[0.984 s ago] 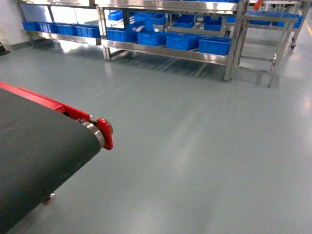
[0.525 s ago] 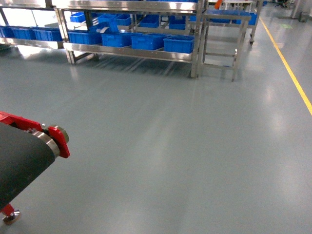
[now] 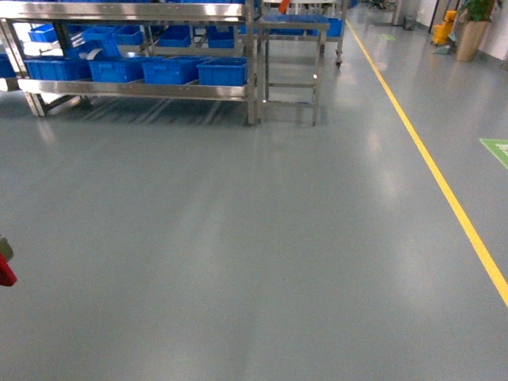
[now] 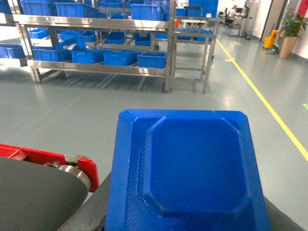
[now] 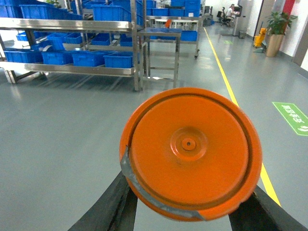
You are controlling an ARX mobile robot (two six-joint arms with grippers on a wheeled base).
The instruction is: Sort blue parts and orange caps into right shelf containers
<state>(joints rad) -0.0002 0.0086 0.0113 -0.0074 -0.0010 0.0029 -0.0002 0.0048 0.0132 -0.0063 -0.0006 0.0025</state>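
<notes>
Since the earlier head pictures, we record that the view has swung right: the black conveyor belt that filled the lower left is gone from sight, leaving only a red end bracket (image 3: 5, 271) at the left edge, and the steel shelf rack (image 3: 135, 90) has shifted to the upper left.

Head view: we find a row of blue containers (image 3: 222, 71) on the rack's lower shelf. A small steel step frame (image 3: 292, 67) stands just right of the rack. A yellow floor line (image 3: 444, 190) runs well to the right of the rack across the grey floor (image 3: 238, 238). Neither gripper appears here.

Left wrist view: we see the left gripper (image 4: 187, 226) holding a blue part (image 4: 185, 168), a moulded tray-like piece with an octagonal recess that fills the lower centre. The dark fingers (image 4: 91, 207) flank its lower sides, closed against it. The conveyor belt (image 4: 33, 192) with its red frame lies lower left, well in front of the rack (image 4: 96, 24); the containers (image 4: 151, 58) sit on the rack's shelves.

Right wrist view: we see the right gripper (image 5: 190, 216) closed on an orange cap (image 5: 190, 151), a round lid with a grey strip along its lower left rim. The black fingers (image 5: 113, 207) press its lower sides. The rack (image 5: 72, 24) with containers (image 5: 118, 59) stands far behind the cap, upper left.
</notes>
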